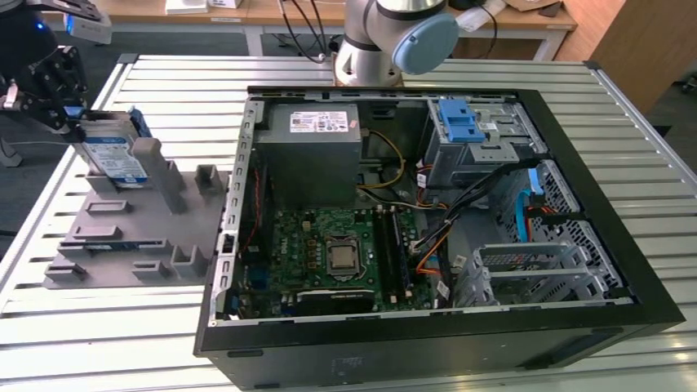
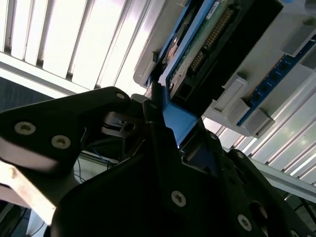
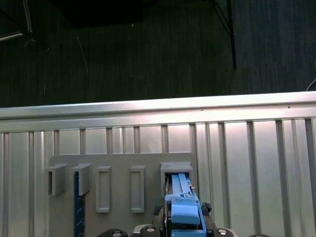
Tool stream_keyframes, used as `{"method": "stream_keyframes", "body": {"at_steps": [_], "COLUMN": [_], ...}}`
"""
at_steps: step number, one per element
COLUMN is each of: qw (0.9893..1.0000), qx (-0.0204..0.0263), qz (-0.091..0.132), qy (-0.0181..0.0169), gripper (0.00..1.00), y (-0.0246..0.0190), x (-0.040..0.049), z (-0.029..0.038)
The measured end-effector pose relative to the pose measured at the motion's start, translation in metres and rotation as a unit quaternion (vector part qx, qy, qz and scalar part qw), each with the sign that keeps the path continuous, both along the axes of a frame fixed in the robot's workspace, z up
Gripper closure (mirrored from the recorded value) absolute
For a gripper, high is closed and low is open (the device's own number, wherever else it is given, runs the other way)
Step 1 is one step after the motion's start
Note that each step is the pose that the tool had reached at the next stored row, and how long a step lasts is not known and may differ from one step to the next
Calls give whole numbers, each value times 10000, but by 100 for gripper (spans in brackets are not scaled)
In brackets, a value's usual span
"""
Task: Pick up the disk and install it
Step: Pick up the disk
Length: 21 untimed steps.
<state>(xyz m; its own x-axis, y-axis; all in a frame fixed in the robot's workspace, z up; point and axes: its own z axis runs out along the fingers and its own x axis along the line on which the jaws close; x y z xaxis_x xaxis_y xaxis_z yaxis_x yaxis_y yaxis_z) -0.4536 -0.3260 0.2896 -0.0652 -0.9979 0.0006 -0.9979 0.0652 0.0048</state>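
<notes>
The disk (image 1: 114,155) stands on edge in a slot at the far end of the grey holder (image 1: 130,237), on the exterior view's left, its white-and-blue label facing outward. My black gripper (image 1: 72,122) is at the disk's upper far edge, closed on its blue bracket. In the second wrist view the bracket's blue tab (image 2: 180,123) sits pinched between the dark fingers (image 2: 153,106), with the disk's underside and connectors (image 2: 217,44) beyond. In the first wrist view the blue bracket (image 3: 183,207) rises between the fingers above the holder slot.
The open computer case (image 1: 610,204) lies on the slatted metal table (image 1: 109,343) to the exterior view's right of the holder. Inside are a grey power supply (image 1: 310,147), a motherboard (image 1: 338,253) and a drive cage with a blue latch (image 1: 463,122). The arm's base (image 1: 376,49) stands behind the case.
</notes>
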Motion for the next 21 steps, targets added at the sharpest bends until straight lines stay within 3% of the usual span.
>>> {"method": "stream_keyframes", "body": {"at_steps": [5,9,19,20,21], "qw": [10000,9999,9999,9999,9999], "qx": [0,-2,-1,-2,-2], "qz": [10,147,150,150,150], "qy": [0,1,0,0,0], "gripper": [63,63,62,55,55], "y": [-6,-11,-11,-11,-11], "x": [-1,-1,-1,-1,-1], "z": [0,0,0,0,0]}}
